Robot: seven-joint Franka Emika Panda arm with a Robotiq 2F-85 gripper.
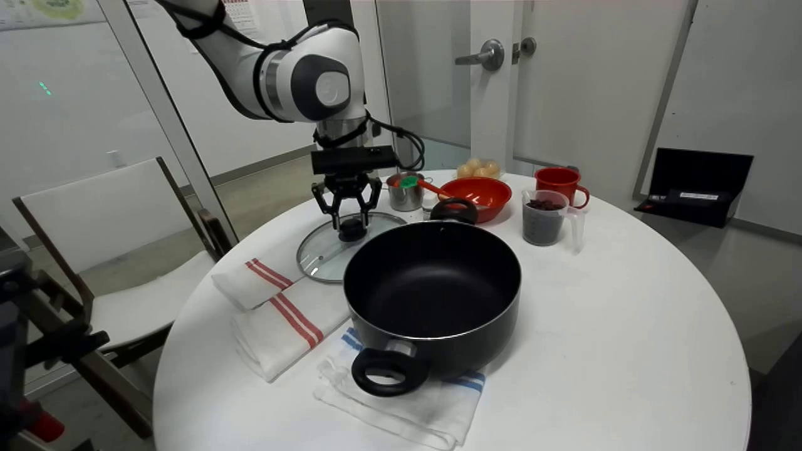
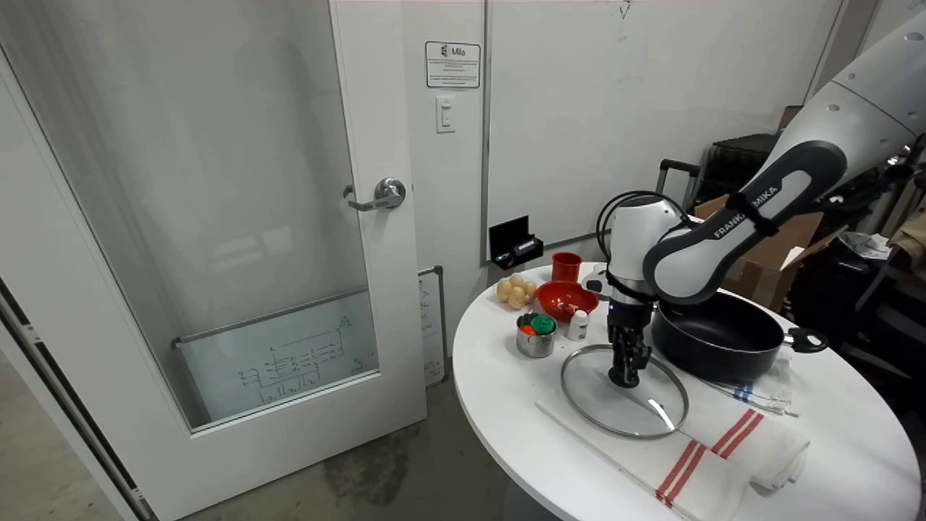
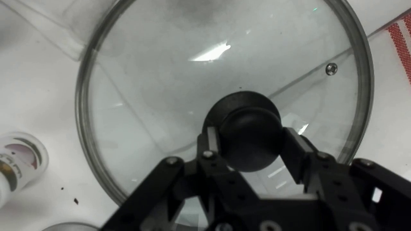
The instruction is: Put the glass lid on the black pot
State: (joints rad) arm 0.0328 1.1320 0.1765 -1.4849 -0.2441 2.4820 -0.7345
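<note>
The glass lid [image 1: 322, 254] lies flat beside the black pot, partly over the red-striped towels. It also shows in an exterior view [image 2: 604, 412] and fills much of the wrist view [image 3: 144, 80]. My gripper [image 1: 351, 225] points straight down over the lid's centre. In the wrist view the fingers [image 3: 250, 141] touch the dark knob on both sides, shut on it. I cannot tell whether the lid is slightly lifted. The black pot [image 1: 432, 294] stands uncovered with its inside bare. It also shows in an exterior view [image 2: 712, 336]. The pot hides part of the lid's rim.
Red-striped towels [image 1: 282, 329] and a blue-striped towel [image 1: 407, 407] lie around and under the pot. Behind are a metal cup [image 1: 406, 197], a white bottle [image 2: 578, 325], a red bowl [image 1: 492, 194], a measuring cup [image 1: 544, 225], a red mug [image 1: 557, 178] and eggs [image 2: 516, 289].
</note>
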